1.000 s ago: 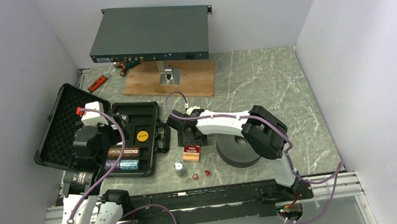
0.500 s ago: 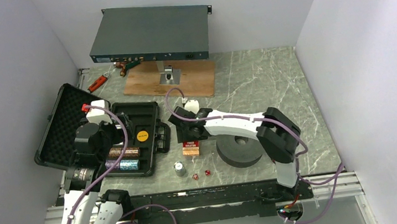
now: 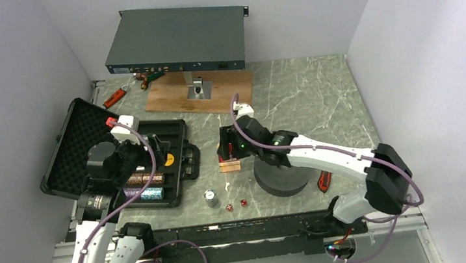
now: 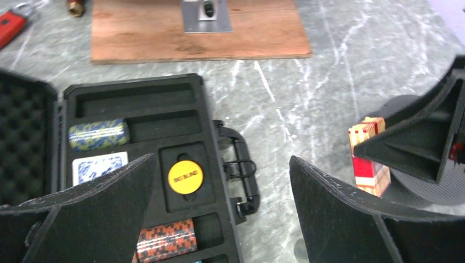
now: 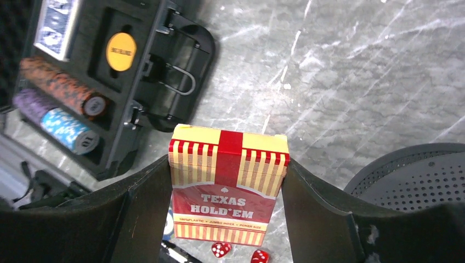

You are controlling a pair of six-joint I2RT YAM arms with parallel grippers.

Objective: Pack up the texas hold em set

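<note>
1. Case (image 3: pixel 176 129): open, at 9 o'clock on the table (image 3: pixel 318 96). Foam lid (image 3: pixel 75 145) laid back toward 9 o'clock. The left arm hides much of the tray in the top view.
2. Left gripper (image 4: pixel 220 164): jaws spread wide with nothing between them, over the case.
3. Right gripper (image 3: pixel 228 153): clamped on the red deck's two narrow sides, at 3 o'clock of the case.
4. Red deck (image 5: pixel 227 186): upright, held off the table between case and ring (back face hidden).
5. Disc (image 4: pixel 185 176): yellow, seated in its round recess mid-case. Part-covered by the arm in the top view.
6. Chip stacks: a blue-yellow one (image 4: pixel 98 134) lies at 11 o'clock of the disc. An orange-black one (image 4: pixel 167 241) lies at 6 o'clock, cut off by the frame edge.
7. Blue deck (image 4: pixel 100 167): at 9 o'clock of the disc, its lower part behind a left finger.
8. Loose stack (image 3: pixel 211 199): stands on the table at 7 o'clock of the red deck. Colour hard to make out.
9. Dice (image 3: pixel 230 207): two, red, on the table at 6 o'clock of the red deck.
10. Ring (image 3: pixel 281 182): at 4 o'clock of the red deck, partly under the right arm.
11. Rack box (image 3: pixel 175 39): at 12 o'clock, above a board (image 3: pixel 227 96).
</note>
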